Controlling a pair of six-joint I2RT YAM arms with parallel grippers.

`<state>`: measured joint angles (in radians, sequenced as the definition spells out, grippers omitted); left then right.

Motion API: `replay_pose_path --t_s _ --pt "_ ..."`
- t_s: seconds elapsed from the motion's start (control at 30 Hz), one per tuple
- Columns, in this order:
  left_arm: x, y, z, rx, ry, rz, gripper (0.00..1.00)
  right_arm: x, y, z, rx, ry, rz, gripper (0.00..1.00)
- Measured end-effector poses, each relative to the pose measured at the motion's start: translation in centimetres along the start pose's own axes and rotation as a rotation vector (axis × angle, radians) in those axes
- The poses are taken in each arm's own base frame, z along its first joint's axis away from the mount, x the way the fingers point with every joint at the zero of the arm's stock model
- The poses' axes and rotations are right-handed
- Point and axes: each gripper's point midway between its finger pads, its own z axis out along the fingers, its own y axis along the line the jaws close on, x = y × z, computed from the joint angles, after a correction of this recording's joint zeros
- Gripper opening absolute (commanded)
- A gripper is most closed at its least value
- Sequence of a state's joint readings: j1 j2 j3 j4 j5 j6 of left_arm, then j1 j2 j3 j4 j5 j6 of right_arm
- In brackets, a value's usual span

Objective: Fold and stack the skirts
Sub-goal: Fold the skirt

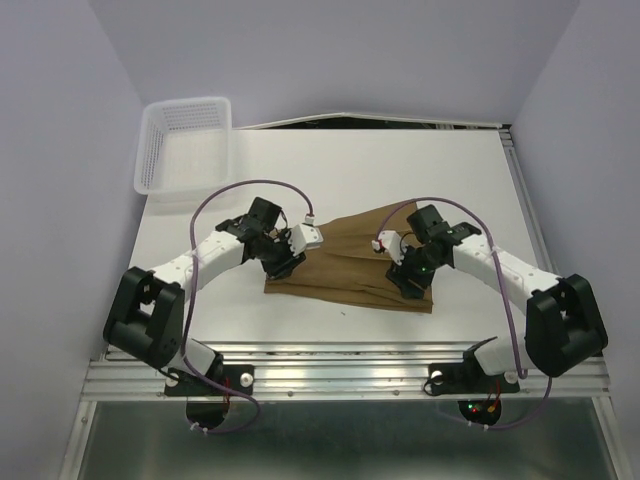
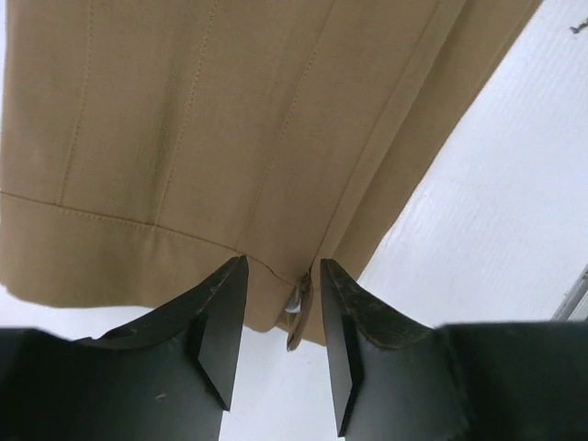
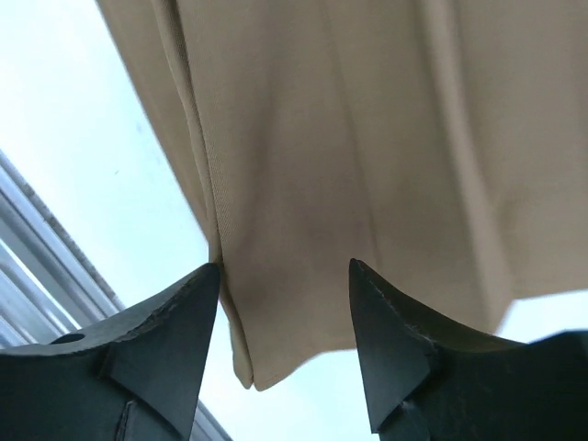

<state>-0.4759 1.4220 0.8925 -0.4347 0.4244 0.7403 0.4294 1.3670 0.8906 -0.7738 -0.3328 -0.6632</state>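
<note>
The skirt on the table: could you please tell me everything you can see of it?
The skirt is one plain tan-brown cloth, spread mostly flat on the white table, front and centre, wider toward the right side. Stitched seams and creases run along it, and a stitched band edges its left side. The open left end effector straddles its left corner, the open right end effector its right; contact is unclear.
</note>
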Motion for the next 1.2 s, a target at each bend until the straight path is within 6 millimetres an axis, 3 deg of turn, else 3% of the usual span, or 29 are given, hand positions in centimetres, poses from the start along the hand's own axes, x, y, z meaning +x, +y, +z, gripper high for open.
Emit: replay_pose_path --t_s 0.17,0.27,0.3,0.4,0.53,0.67,0.83,0.9,0.93,1.0,1.07,1.1,1.2 --pt "0.9 0.3 1.9 0.015 0.035 -0.051 0.30 2.2 1.6 1.7 -0.056 0.072 -0.001 0.48" --pt "1.5 0.1 2.3 0.029 0.051 -0.060 0.16 4.0 2.7 2.6 -0.068 0.126 -0.023 0.29" --pt "1.6 0.0 2.4 0.032 0.054 -0.055 0.13 4.4 2.7 2.9 -0.062 0.135 -0.028 0.27" --pt "3.0 -0.9 2.9 0.058 0.074 -0.046 0.00 4.8 1.5 3.5 -0.004 0.162 -0.036 0.17" --pt "3.5 -1.5 3.1 0.082 0.076 -0.030 0.00 4.5 0.0 4.0 0.053 0.204 -0.016 0.16" --pt "3.3 -1.7 3.1 0.093 0.067 -0.024 0.00 2.4 -3.9 4.2 0.157 0.225 -0.007 0.15" --pt "2.7 -2.7 3.1 0.113 0.068 -0.018 0.03 -1.8 -12.5 4.7 0.351 0.167 0.031 0.16" --pt "1.8 -3.3 3.3 0.122 0.064 -0.011 0.10 -3.0 -15.9 4.5 0.405 0.142 0.063 0.22" --pt "0.7 -3.7 3.4 0.125 0.058 -0.005 0.24 -3.7 -17.6 4.4 0.441 0.130 0.075 0.26" --pt "-1.0 -4.4 3.8 0.133 0.046 0.000 0.35 -4.7 -20.8 3.8 0.510 0.113 0.099 0.43" --pt "-2.8 -5.3 4.3 0.153 0.035 -0.007 0.44 -5.8 -23.0 2.7 0.565 0.088 0.128 0.53" --pt "-4.0 -5.8 4.6 0.163 0.021 -0.005 0.45 -6.2 -23.7 2.1 0.587 0.074 0.141 0.63" --pt "-7.3 -7.4 4.8 0.189 -0.016 0.027 0.45 -9.2 -25.7 -1.0 0.660 -0.010 0.184 0.65"
